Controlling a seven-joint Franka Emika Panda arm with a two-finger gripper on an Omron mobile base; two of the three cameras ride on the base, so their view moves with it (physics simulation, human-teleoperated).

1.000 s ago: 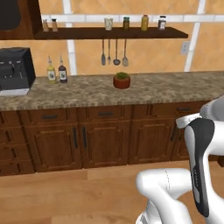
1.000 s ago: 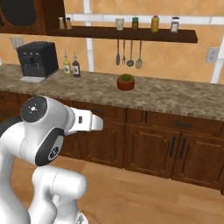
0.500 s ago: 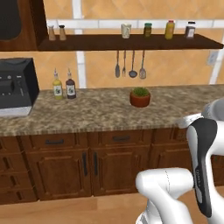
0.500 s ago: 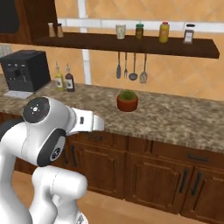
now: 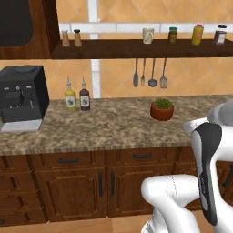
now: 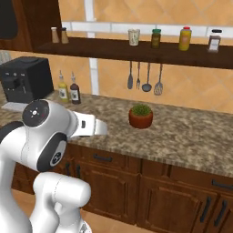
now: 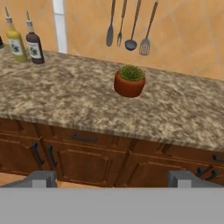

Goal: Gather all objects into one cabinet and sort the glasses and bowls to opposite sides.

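While the granite counter (image 5: 113, 132) runs across the whole width of both base views, its front edge overhangs a row of dark wooden base cabinets (image 5: 73, 182) with drawers above the doors. Most of the counter's surface lies bare: a black coffee machine (image 5: 22, 98) stands at the left end, two sauce bottles (image 5: 76, 94) stand side by side just to its right near the wall, and a red plant pot (image 5: 162, 110) sits alone further right, well apart from the bottles. Between bottles and pot the stone is open, and so is the stretch beyond the pot in the right base view. Above, a dark wall shelf (image 6: 136, 51) carries two shakers (image 6: 59, 35) at its left end, then a cream cup (image 6: 134, 37), a green-lidded jar (image 6: 155, 38), a yellow jar (image 6: 184, 39) and a dark-capped jar (image 6: 214, 41). Four utensils (image 6: 144, 77) hang on the tiled wall under the shelf. A dark wooden cabinet (image 5: 32, 27) with a dark glass panel closes the shelf's left end.

The arm is folded in front of the base cabinets, reaching above counter height, elbow raised. In the hand view the gripper (image 7: 111, 179) looks down at the counter from above, fingers spread wide apart, nothing between them
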